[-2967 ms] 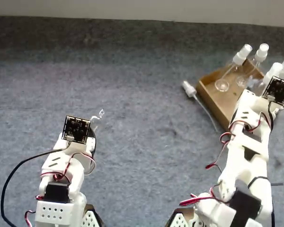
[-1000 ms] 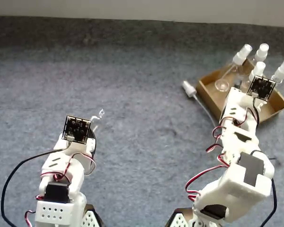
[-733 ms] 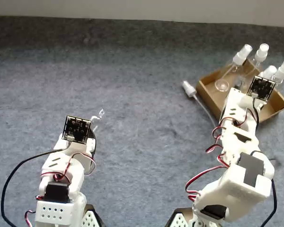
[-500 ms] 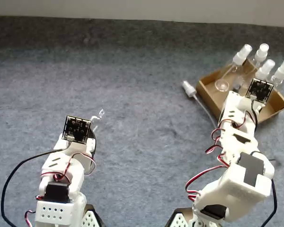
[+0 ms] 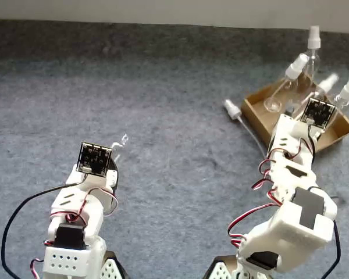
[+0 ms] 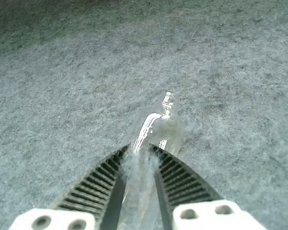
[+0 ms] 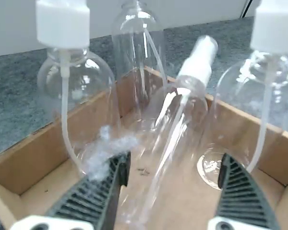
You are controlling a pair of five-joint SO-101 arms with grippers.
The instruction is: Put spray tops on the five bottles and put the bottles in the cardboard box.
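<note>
Seemingly only the last bottle awaits its top. The left hand [image 6: 140, 153] is clamped on that bare-necked bottle [image 6: 156, 127], low over the counter [image 6: 62, 72]. The right hand [image 7: 175, 163] gapes wide over the cardboard box [image 7: 33, 158], a tilted bottle [image 7: 182, 110] between its fingers. Next it should fetch the spray top [image 5: 231, 108] lying just beside the box.

No legible text, seemingly
</note>
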